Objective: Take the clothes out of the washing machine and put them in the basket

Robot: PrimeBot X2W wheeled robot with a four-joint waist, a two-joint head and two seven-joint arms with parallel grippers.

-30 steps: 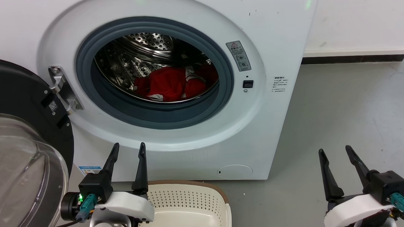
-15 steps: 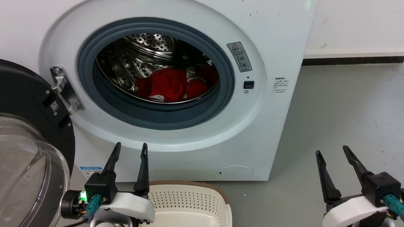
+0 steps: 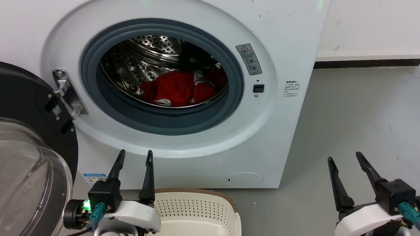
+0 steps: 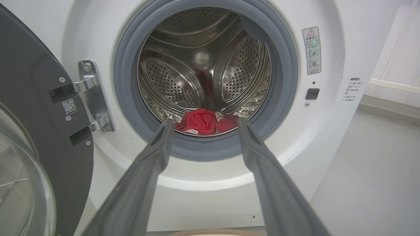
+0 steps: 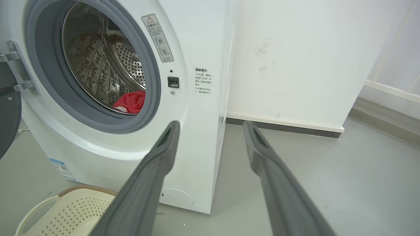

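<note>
Gaping left hand (image 3: pixel 135 152) and right hand (image 3: pixel 343 156), clothes (image 3: pixel 174 87) in drum (image 3: pixel 151 46), right wrist view revealing basket (image 5: pixel 70 205) handle.

Left pincer (image 3: pixel 134 156) and right pincer (image 3: pixel 344 158) both held low, fingers spread, empty.

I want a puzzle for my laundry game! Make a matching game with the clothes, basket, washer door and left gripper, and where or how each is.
1 clothes
2 basket
3 glass door
4 left gripper

A jaws apart, holding nothing
B swung open on its hinge
C on the floor before the washing machine
D inside the steel drum

Pairs: 1-D, 2-C, 3-B, 4-A
</note>
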